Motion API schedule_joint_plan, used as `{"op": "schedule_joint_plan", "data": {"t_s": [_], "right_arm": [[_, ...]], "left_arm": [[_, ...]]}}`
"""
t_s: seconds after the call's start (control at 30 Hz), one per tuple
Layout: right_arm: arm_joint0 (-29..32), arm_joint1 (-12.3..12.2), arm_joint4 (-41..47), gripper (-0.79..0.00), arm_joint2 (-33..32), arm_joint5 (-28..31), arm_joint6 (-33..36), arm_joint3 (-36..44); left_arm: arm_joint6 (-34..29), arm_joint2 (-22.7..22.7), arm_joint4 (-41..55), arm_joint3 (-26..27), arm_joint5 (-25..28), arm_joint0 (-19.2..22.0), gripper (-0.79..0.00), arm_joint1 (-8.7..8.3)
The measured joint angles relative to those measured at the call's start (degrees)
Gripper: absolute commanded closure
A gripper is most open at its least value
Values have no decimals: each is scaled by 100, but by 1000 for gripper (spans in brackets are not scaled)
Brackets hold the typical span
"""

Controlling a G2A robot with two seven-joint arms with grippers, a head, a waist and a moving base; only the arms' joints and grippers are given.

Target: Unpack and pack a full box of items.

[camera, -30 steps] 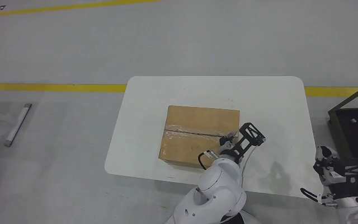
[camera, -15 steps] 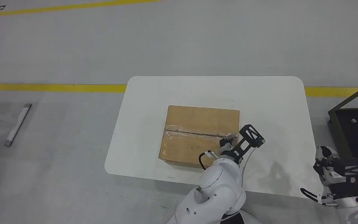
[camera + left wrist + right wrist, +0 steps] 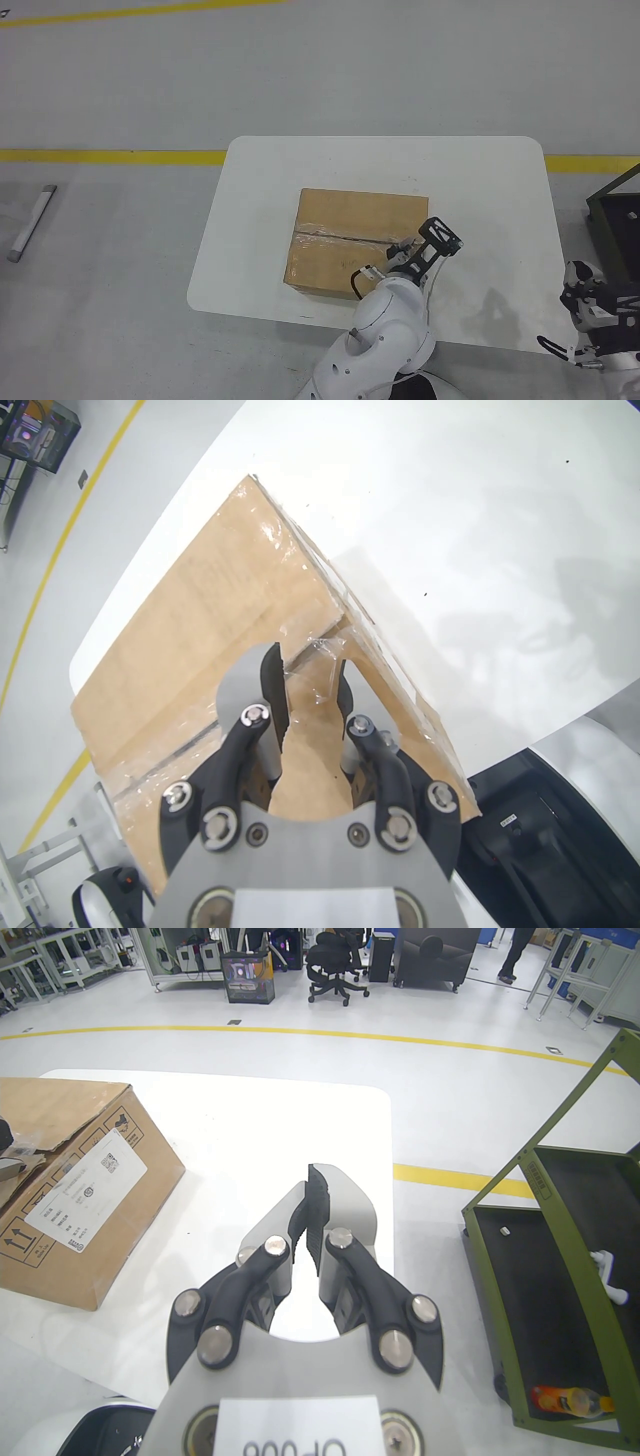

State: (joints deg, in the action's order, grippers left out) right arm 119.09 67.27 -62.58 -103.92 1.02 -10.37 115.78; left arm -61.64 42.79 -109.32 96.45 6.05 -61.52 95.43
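the white surface [image 3: 480, 180] carries the closed cardboard box [image 3: 350, 225] near its middle, a little toward the robot's edge. from above, the box top reads as two flaps meeting at a taped seam. the left wrist view adds that the clear tape [image 3: 320, 672] is torn and loose at the seam's end. the right wrist view shows the box's end wall with a white label [image 3: 87, 1188], and a green cart [image 3: 525, 1268] beside the surface with an orange bottle [image 3: 570, 1400] low in it.

bare surface lies wide beyond the box and to its right; the near edge is close to it.

the left hand [image 3: 307, 667] sits over the seam's end by the box's right edge, its fingers a narrow way apart with the loose tape between them. the right hand [image 3: 314, 1180] is pressed closed, holding nothing, by the surface's right side and well apart from the box.

since a second ago the left hand has lowered a little over the box's right edge.
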Motion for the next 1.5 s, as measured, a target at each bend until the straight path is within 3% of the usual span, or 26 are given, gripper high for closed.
{"op": "schedule_joint_plan", "data": {"t_s": [0.03, 0.1, 0.57, 0.77, 1.13, 1.5], "right_arm": [[0, 0, 0, 0, 0, 0, 0, 0], [0, 0, 0, 0, 0, 0, 0, 0], [0, 0, 0, 0, 0, 0, 0, 0], [0, 0, 0, 0, 0, 0, 0, 0], [0, 0, 0, 0, 0, 0, 0, 0], [-140, 33, -34, 0, 18, 74, 62, -98]], "left_arm": [[0, 4, -14, 5, 5, -5, -86, 4], [1, 24, -46, -1, 9, -15, 0, 13], [48, 242, -313, 160, 7, -155, 0, 35], [-76, 545, -710, 825, 76, -479, 0, -40], [-74, 1496, -1621, 2176, 451, -1325, 0, -255], [-72, 2488, -2036, 2979, 643, -1594, 0, -347]]}}
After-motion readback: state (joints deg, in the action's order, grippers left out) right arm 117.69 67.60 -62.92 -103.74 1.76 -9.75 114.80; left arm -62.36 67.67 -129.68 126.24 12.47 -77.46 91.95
